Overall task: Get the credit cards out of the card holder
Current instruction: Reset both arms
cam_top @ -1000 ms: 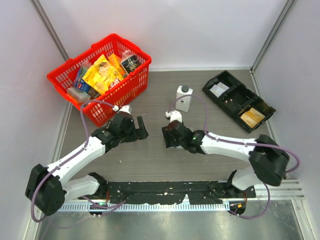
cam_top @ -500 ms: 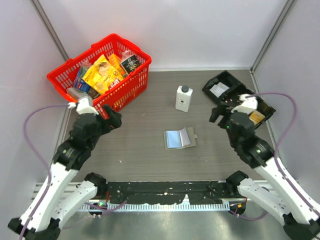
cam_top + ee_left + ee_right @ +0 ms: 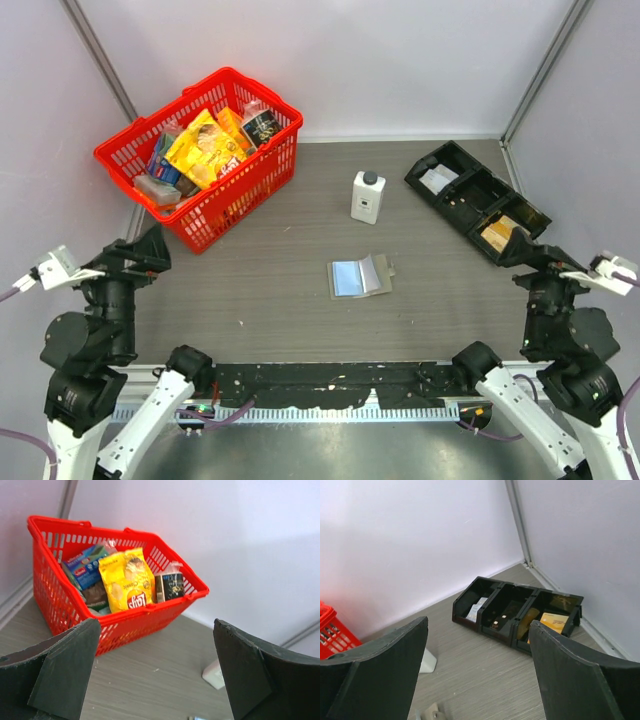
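Where it lies flat, taupe card holder (image 3: 386, 281), seemingly glossy card (image 3: 347, 278).

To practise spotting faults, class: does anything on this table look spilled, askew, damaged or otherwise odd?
Nothing looks spilled or damaged. Only the middle is untidy: a light blue card and a pale card lie overlapping and fanned on the card holder. The white bottle stands upright.

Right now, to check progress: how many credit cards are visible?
2: a light blue card and a pale grey-white card beside it, both on the card holder; more may be hidden underneath.
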`<state>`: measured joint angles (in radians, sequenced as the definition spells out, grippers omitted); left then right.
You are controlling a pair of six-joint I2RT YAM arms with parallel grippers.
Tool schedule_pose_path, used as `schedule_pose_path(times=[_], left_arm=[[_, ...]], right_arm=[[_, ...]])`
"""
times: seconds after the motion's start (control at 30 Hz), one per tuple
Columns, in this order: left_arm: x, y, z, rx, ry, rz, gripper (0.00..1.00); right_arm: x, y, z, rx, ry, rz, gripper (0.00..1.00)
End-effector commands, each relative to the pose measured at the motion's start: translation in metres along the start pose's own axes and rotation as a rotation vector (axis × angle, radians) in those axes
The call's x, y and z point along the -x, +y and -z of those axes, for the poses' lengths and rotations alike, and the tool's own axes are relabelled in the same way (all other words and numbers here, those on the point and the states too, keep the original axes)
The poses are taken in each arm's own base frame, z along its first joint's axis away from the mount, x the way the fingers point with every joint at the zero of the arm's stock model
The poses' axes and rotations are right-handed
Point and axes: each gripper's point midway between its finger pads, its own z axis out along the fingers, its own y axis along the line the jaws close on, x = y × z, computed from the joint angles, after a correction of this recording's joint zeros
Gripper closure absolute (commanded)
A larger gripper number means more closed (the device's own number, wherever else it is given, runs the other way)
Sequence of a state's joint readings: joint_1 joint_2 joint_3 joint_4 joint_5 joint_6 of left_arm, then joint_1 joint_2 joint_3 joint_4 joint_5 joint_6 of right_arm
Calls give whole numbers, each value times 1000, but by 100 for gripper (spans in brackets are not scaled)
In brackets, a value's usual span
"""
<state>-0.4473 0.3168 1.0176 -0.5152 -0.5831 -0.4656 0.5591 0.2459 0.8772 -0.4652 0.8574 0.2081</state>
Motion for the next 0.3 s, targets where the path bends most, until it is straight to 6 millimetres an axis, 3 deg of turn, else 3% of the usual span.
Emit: schedule_pose_path(times=[0.0,0.27], left_arm=[[20,11,0,53,-99,-16,0],[12,12,-6,64,-101,-20,0]], right_arm=[[14,-21,6,-68,-77,-6,14],[13,-32,11,-91,-104,-44,14]])
